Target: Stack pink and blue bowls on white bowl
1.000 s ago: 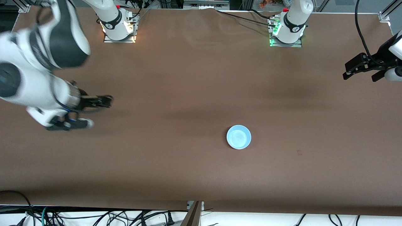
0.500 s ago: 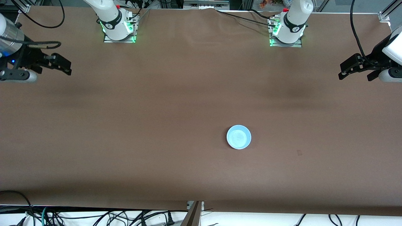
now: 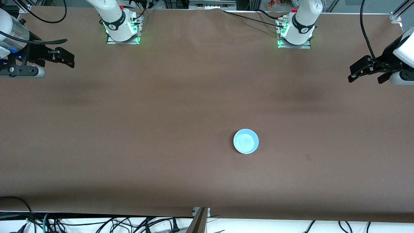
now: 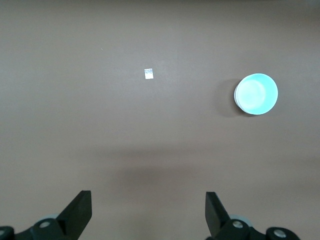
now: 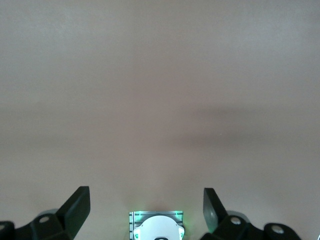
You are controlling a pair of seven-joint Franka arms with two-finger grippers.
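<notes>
The blue bowl sits upright on the brown table, nearer to the front camera than both arm bases and closer to the left arm's end. In the left wrist view the blue bowl shows a thin pale edge along one side under its rim, as of another bowl beneath it; whether that is a second bowl or only the blue bowl's own wall cannot be told. No pink or white bowl shows plainly in any view.

Taking the bowl as landmark: the left gripper hangs over the table top at the left arm's end, well apart from the bowl, jaws spread wide and holding nothing — the left wrist view shows both black fingers parted with bare table between them. The right gripper hangs over the table's other end, much farther from the bowl, likewise spread and empty; its fingers frame the right arm's base, lit green.

A small white tag lies flat on the table near the bowl, toward the left arm's end; it carries dark marks, too small to read. Each arm base bears a black band with a small logo — not legible.
</notes>
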